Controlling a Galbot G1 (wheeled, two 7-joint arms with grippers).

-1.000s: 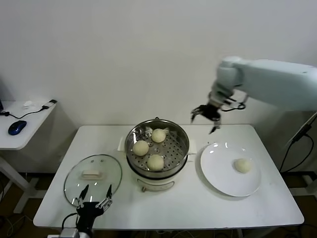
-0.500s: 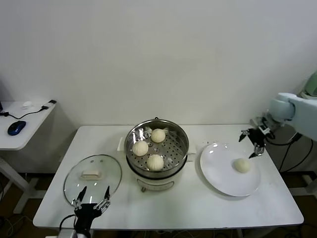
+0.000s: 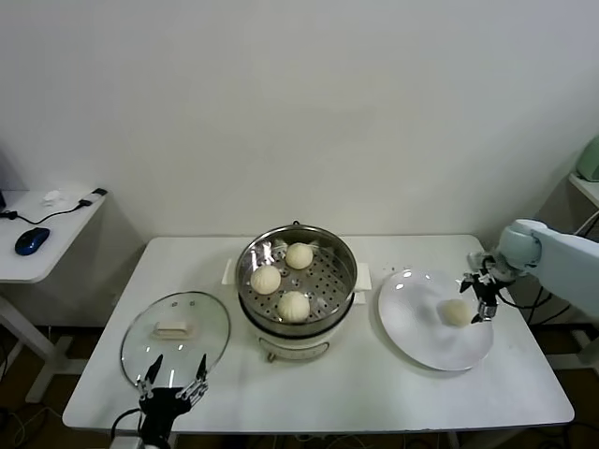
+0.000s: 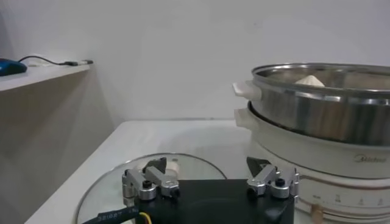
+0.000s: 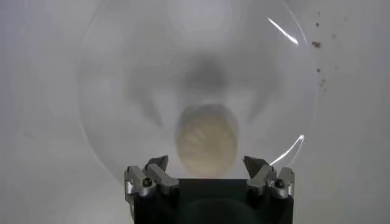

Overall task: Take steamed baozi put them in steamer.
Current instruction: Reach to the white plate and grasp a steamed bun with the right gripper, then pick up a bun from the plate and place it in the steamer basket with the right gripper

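Three steamed baozi [image 3: 293,305] already sat in the steamer [image 3: 297,283], while the last one [image 3: 457,312] lay on the white plate [image 3: 421,339] at the desk's [image 3: 374,393] right side. The right hand [image 3: 481,297] hung spread wide and empty just over that bun; it would do best to drop squarely astride it and close gently, since soft dough dents. The left hand [image 3: 174,382] waited open and empty by the glass lid [image 3: 175,334].

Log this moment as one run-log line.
stage: reaching last baozi | right end effector: open, over plate | left end effector: open, idle by lid | steamer: three buns
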